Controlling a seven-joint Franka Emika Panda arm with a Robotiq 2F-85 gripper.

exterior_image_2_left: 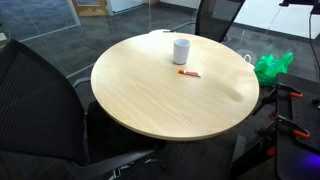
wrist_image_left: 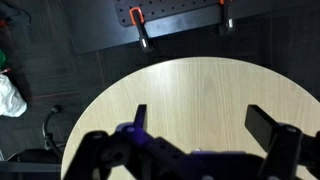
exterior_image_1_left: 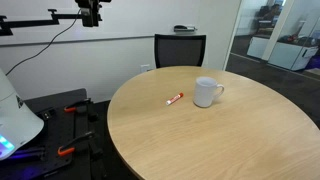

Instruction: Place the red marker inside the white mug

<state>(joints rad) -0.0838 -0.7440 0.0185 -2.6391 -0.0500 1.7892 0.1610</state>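
The red marker [exterior_image_1_left: 174,98] lies flat on the round wooden table [exterior_image_1_left: 230,140], just beside the white mug [exterior_image_1_left: 207,92], which stands upright with its handle visible. Both show in both exterior views: marker [exterior_image_2_left: 188,74], mug [exterior_image_2_left: 181,50]. In the wrist view my gripper [wrist_image_left: 205,122] is open and empty, its two dark fingers spread over bare tabletop [wrist_image_left: 200,85]. Neither marker nor mug shows in the wrist view. The gripper itself is seen only in the first of the exterior views.
A black office chair [exterior_image_1_left: 180,48] stands behind the table, and another dark chair [exterior_image_2_left: 40,100] is near it. Orange-handled clamps [wrist_image_left: 140,28] are fastened to the dark plate of the robot's stand. A green bag [exterior_image_2_left: 272,66] sits beside the table.
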